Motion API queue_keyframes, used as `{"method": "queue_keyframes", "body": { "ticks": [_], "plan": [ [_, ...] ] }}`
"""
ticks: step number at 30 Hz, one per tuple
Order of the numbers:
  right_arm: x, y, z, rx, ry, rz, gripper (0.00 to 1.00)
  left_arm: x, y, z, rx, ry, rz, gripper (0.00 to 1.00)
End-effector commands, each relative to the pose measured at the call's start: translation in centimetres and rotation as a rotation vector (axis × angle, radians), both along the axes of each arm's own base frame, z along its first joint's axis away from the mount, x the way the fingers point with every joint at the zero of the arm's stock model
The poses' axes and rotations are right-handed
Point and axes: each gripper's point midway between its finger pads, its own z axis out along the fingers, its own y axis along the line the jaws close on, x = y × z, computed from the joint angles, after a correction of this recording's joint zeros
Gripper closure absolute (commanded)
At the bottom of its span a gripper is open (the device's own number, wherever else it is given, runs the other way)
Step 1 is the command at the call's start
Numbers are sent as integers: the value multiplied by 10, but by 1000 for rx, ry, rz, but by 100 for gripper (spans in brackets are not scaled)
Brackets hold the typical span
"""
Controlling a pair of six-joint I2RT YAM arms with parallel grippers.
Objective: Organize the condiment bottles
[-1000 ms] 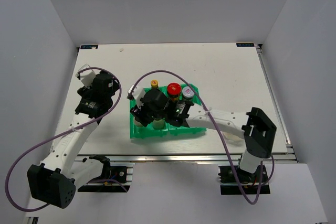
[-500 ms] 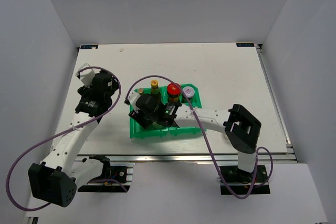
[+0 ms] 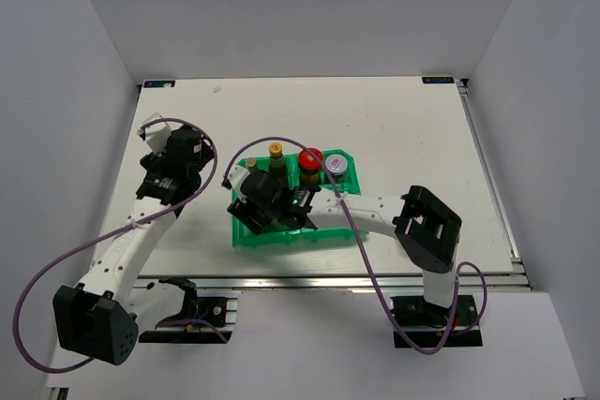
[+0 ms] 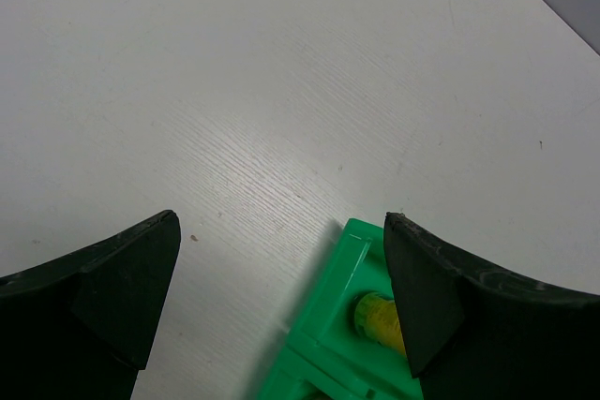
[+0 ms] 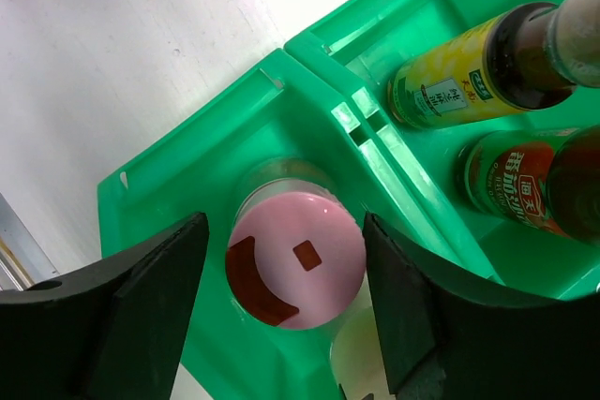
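Observation:
In the right wrist view, a pink-capped bottle [image 5: 295,264] stands upright in a compartment of the green tray [image 5: 309,110]. My right gripper [image 5: 284,231] straddles its cap, open, with a visible gap at the left finger. A cream bottle [image 5: 361,353] stands right beside it. Two dark bottles, one yellow-labelled [image 5: 450,86] and one red-labelled [image 5: 516,185], stand in the neighbouring compartment. From above, my right gripper [image 3: 251,201] covers the tray's near left corner. Behind it rise a yellow-capped bottle [image 3: 276,151], a red-lidded jar [image 3: 310,158] and a silver-lidded jar [image 3: 337,165]. My left gripper [image 3: 192,149] hangs open left of the tray.
The green tray [image 3: 328,231] sits near the table's front edge, in the middle. In the left wrist view, my left gripper [image 4: 281,220] frames bare white table, with a corner of the tray [image 4: 323,348] and a yellow-labelled bottle's lower end at lower right.
My right arm came down and leftward over the tray's near left compartment, and its jaws have opened over the pink-capped bottle. The left arm has hardly moved.

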Motion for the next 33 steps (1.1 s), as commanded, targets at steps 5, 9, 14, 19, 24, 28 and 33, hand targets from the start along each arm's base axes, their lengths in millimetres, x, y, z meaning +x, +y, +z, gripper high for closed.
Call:
{"method": "queue_keyframes", "body": {
  "ticks": [5,9,14,19,24,28,33],
  "plan": [
    [-4,3,50,116,-26,-2,22,1,1,-1,4,2,-4,2],
    [-4,4,78,182,-59,10,18,0,1,-1,-3,0,-4,2],
    [-17,6,119,296,-51,66,11,2,-2,-2,-15,-4,-18,2],
    [-10,-25,148,363,-70,-48,11,1,-3,-2,-19,-5,-21,2],
    [24,-122,149,431,-17,-402,11,-2,-4,3,-32,-32,-32,2],
    [46,-231,108,389,69,-760,11,-1,-6,4,-39,-32,-46,2],
    [30,-352,78,304,54,-1242,11,1,-11,5,-50,-38,-73,2]
  ]
}}
